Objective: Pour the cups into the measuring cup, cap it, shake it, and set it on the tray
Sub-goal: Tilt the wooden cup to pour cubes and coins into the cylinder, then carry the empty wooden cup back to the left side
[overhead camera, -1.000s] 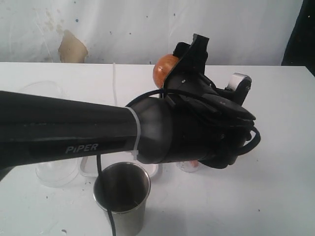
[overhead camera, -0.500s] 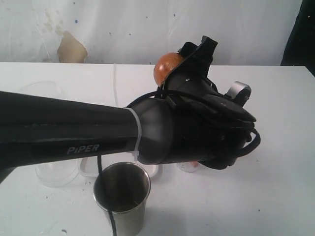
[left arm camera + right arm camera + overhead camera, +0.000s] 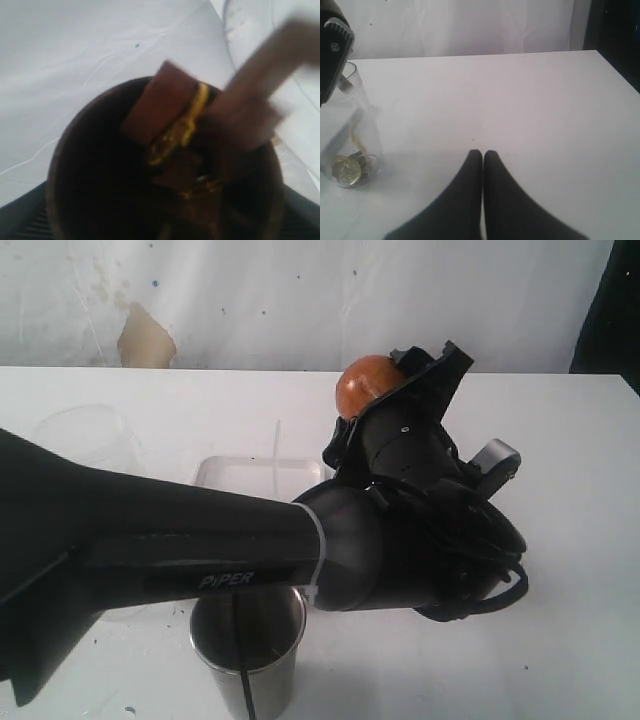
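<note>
My left gripper [image 3: 402,372] is shut on the squat brown cup [image 3: 364,383], held up and tipped over. In the left wrist view the brown cup [image 3: 95,180] faces the camera, and blurred brown and yellow pieces [image 3: 167,107] are sliding out of its mouth. The clear measuring cup [image 3: 351,131] stands on the table with gold coins [image 3: 347,170] at its bottom, under the left gripper's fingers [image 3: 334,45]. In the exterior view my arm hides it. The steel tumbler [image 3: 247,652] stands upright at the near edge. My right gripper [image 3: 483,153] is shut and holds nothing, high over bare table.
The white tray [image 3: 245,473] lies behind my left arm [image 3: 200,550], partly covered by it. A wide frosted jar [image 3: 85,435] stands at the far left. The table's right edge [image 3: 620,72] meets a dark area.
My left arm has swung to the right, tipping the brown cup further. The tray's far part has come into view behind the arm. The right gripper's earlier state is not shown.
</note>
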Robot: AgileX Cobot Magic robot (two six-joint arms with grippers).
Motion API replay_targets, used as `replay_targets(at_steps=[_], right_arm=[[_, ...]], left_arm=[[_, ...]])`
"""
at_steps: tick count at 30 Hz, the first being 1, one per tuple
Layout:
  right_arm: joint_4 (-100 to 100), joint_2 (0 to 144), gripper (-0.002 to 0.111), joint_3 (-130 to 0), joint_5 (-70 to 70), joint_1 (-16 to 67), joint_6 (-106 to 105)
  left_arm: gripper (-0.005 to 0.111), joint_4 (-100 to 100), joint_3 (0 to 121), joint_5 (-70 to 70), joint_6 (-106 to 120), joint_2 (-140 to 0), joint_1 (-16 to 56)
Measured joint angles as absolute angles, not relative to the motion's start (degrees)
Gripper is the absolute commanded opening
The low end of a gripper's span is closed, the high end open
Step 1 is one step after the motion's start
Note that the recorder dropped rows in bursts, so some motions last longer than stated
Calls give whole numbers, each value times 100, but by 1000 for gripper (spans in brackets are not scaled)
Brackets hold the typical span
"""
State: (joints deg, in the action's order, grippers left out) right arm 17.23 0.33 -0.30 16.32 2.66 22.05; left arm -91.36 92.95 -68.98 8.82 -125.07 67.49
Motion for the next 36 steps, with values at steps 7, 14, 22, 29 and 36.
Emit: replay_targets(at_steps=[7,14,22,29,36], right_arm=[[1723,33,0,-30,1632,266,2205],[1723,33,0,-30,1632,266,2205],[1723,33,0,-30,1632,266,2246],[1723,33,0,-30,1632,266,2270],[1723,33,0,-30,1632,266,2281]], left_arm=[[0,-9570,9295,-6898,1088,-12507,6749],[0,-9637,9031,-6898,1506,-12240,6749],[0,-9810,8511,-6906,1525,-12082,6741],[0,-9819,8442,-6906,1419,-12082,6741],[0,-9819,8442,-6906,391,-12082,6741]])
